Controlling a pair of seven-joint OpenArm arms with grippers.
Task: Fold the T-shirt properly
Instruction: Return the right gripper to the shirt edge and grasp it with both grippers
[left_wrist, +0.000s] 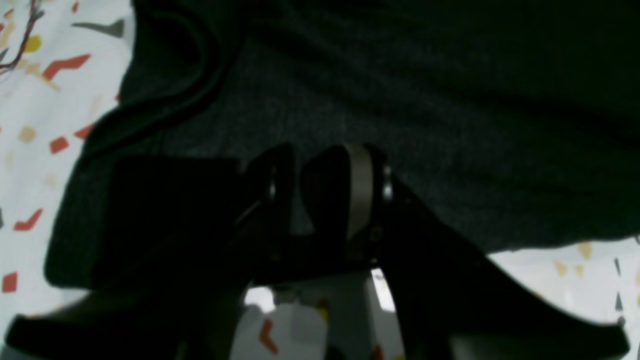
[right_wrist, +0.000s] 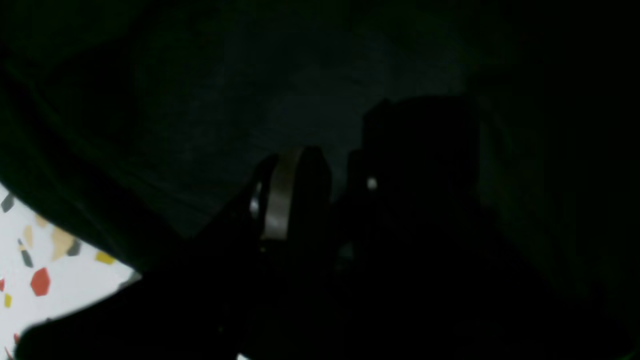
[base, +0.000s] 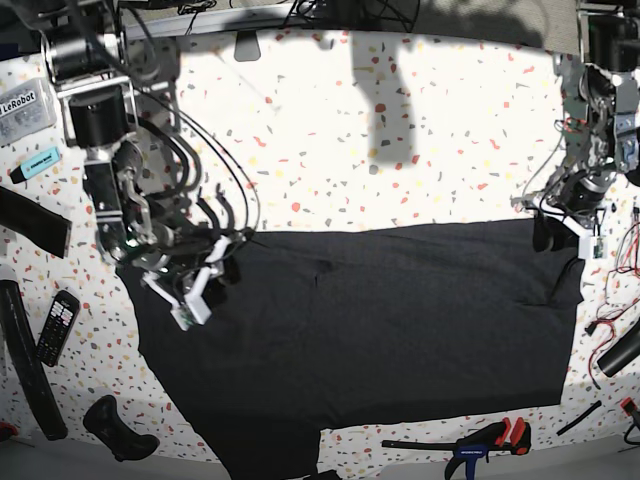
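both grippers are over the t-shirt (base: 380, 320) edges, the left one part open.

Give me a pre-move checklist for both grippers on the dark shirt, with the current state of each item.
1. Large dark charcoal-grey fabric T-shirt lies spread on the speckled white table: ok.
2. Left gripper sits at the shirt's far corner: ok.
3. Left gripper's jaws pinch fabric: no; a narrow gap shows in the left wrist view.
4. Right gripper sits at the opposite far corner: ok.
5. Right gripper's hold on fabric: cannot tell, its wrist view is too dark.
6. Red-handled bar clamp clear of the near hem: ok.
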